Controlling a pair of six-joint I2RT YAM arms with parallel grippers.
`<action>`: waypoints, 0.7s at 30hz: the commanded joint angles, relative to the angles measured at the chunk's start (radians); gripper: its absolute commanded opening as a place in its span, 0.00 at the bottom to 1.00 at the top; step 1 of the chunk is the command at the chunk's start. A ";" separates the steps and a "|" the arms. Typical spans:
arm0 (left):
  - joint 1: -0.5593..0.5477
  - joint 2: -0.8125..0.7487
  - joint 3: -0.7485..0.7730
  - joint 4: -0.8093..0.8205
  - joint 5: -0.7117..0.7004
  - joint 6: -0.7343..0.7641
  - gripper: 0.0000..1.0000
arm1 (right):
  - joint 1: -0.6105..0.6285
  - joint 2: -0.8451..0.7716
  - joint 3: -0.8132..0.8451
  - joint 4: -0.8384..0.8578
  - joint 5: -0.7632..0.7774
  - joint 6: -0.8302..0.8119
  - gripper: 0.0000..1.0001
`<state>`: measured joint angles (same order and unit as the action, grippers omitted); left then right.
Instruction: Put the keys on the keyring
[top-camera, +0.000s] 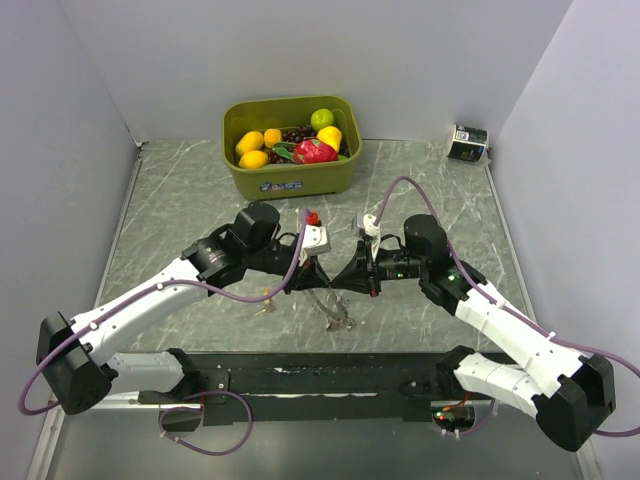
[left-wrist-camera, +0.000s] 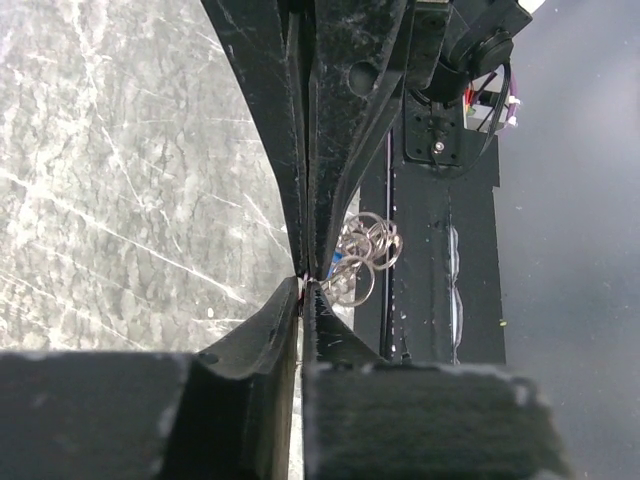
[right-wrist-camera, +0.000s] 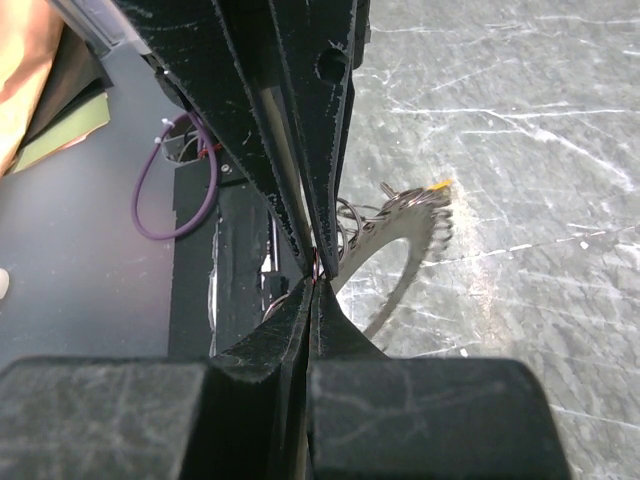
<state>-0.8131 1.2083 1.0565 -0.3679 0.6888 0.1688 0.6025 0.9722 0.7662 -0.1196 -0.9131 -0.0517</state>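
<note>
My left gripper (top-camera: 325, 272) and right gripper (top-camera: 346, 278) meet tip to tip above the table's middle. Both are shut on a thin wire ring of the keyring (top-camera: 337, 310), whose bunch of rings hangs below them. In the left wrist view my left gripper (left-wrist-camera: 303, 290) is closed, with the rings (left-wrist-camera: 368, 250) just beyond it and a hint of blue among them. In the right wrist view my right gripper (right-wrist-camera: 316, 282) is closed against the left fingers (right-wrist-camera: 300, 120). A yellow-headed key (top-camera: 265, 303) lies on the table to the left and also shows in the right wrist view (right-wrist-camera: 438, 185). A red-headed piece (top-camera: 313, 217) lies behind the left gripper.
An olive bin (top-camera: 290, 180) of toy fruit stands at the back centre. A small dark box (top-camera: 467, 142) sits at the back right corner. A black mat (top-camera: 320, 380) runs along the near edge between the arm bases. Walls close in the left, right and back.
</note>
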 joint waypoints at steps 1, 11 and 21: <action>0.000 0.004 0.051 -0.035 0.012 0.014 0.05 | 0.008 -0.041 0.015 0.067 -0.007 -0.010 0.00; 0.014 -0.036 0.002 0.049 -0.008 -0.021 0.01 | 0.008 -0.047 0.015 0.075 0.002 -0.002 0.00; 0.017 -0.193 -0.213 0.360 -0.167 -0.113 0.01 | 0.005 -0.171 -0.040 0.153 0.242 0.049 0.76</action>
<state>-0.7990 1.1053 0.9131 -0.2283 0.6006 0.1101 0.6044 0.8707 0.7528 -0.0654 -0.8043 -0.0219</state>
